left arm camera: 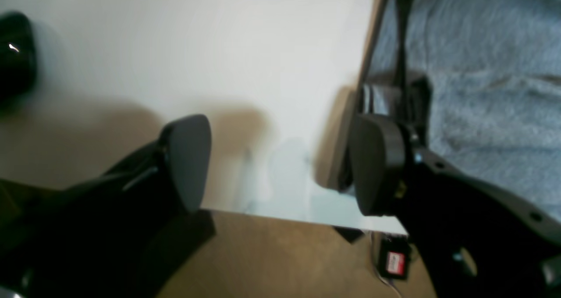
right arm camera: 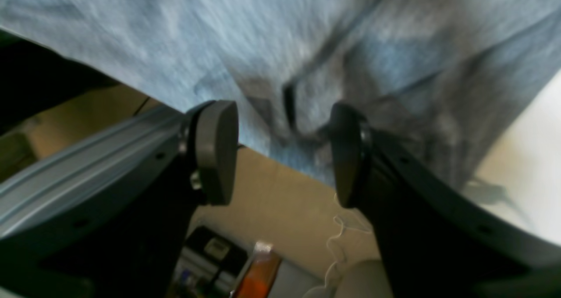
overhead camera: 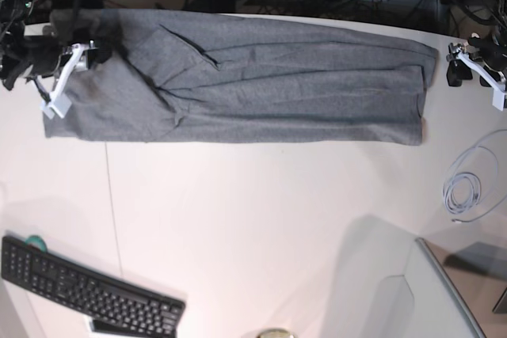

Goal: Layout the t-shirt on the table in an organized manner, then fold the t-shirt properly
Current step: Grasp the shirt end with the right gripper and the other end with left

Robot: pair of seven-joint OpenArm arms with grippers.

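The grey t-shirt (overhead camera: 269, 85) lies as a long, flattened band across the far part of the white table (overhead camera: 253, 219), with creases near its left end. My right gripper (right arm camera: 280, 153) is at that left end, open, its pads (right arm camera: 217, 151) standing apart with a rumpled fold of t-shirt (right arm camera: 263, 35) just beyond the tips and nothing pinched. In the base view the right gripper (overhead camera: 101, 47) sits over the middle of the cloth's left end. My left gripper (left arm camera: 282, 164) is open over bare table (left arm camera: 219, 48), beside the shirt's right edge (left arm camera: 482, 92); in the base view the left gripper (overhead camera: 457, 69) is just off the shirt.
A black keyboard (overhead camera: 87, 290) lies at the near left. A coiled white cable (overhead camera: 467, 187) rests at the right, and a grey flat object (overhead camera: 444, 290) occupies the near right corner. A thin dark seam (overhead camera: 111, 203) runs down the table. Cables and gear crowd the space behind the far edge.
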